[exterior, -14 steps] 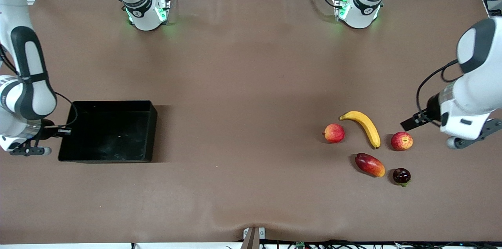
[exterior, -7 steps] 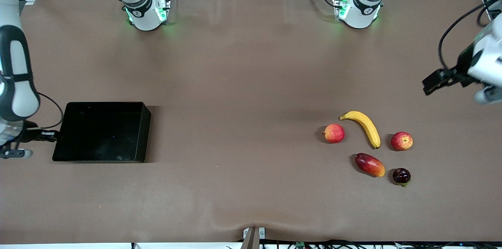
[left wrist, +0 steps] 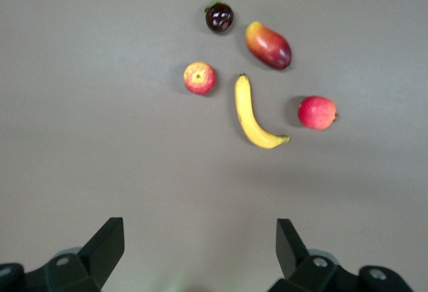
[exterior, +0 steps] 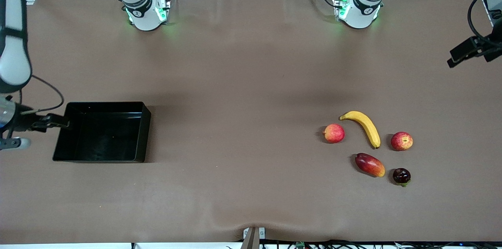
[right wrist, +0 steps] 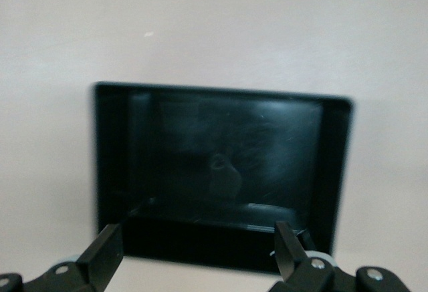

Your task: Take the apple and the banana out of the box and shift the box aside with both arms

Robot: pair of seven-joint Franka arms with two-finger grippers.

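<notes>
**Box Set Aside, Fruit Out on the Worktop**

The shallow glossy black rectangular plastic box sat empty at the right arm's end of the brown worktop. The right hand hovered at the box's outer rim with its fingers apart, gripping nothing. The left hand hung over the worktop's edge at the left arm's end, fingers spread wide and empty.

Well apart from the box lay the long curved yellow banana. Just beside it, toward the left arm's end, rested the small round red apple with yellowish streaks. A pinkish-red round fruit, an oval red-yellow mango and a small dark red fruit lay close by.

Judging by this layout, both fruits were out and the box moved; only clearing the arms appeared to remain. No readable writing or brand showed anywhere.
</notes>
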